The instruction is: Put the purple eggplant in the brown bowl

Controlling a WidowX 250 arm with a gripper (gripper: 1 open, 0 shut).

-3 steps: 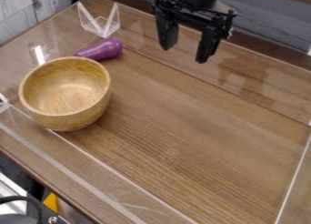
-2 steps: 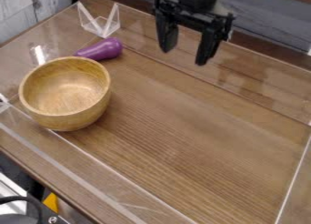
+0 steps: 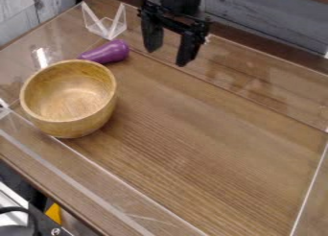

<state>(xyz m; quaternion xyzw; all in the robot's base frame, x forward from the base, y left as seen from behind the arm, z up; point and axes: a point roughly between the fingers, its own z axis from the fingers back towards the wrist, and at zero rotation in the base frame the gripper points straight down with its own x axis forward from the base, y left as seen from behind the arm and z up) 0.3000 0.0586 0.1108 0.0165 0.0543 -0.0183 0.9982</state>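
Observation:
The purple eggplant (image 3: 105,53) lies on the wooden table near the back left, tapering toward the left. The brown bowl (image 3: 69,97) stands in front of it at the left and holds nothing. My gripper (image 3: 170,45) hangs pointing down above the back of the table, a little to the right of the eggplant and apart from it. Its black fingers (image 3: 187,49) stand open with nothing between them.
A clear plastic wall (image 3: 179,203) rims the wooden table (image 3: 205,125) on all sides. A folded clear plastic piece (image 3: 105,21) stands at the back behind the eggplant. Dark gear (image 3: 15,221) sits off the front left corner.
My gripper has moved left toward the eggplant, still open. The eggplant and the bowl have stayed put.

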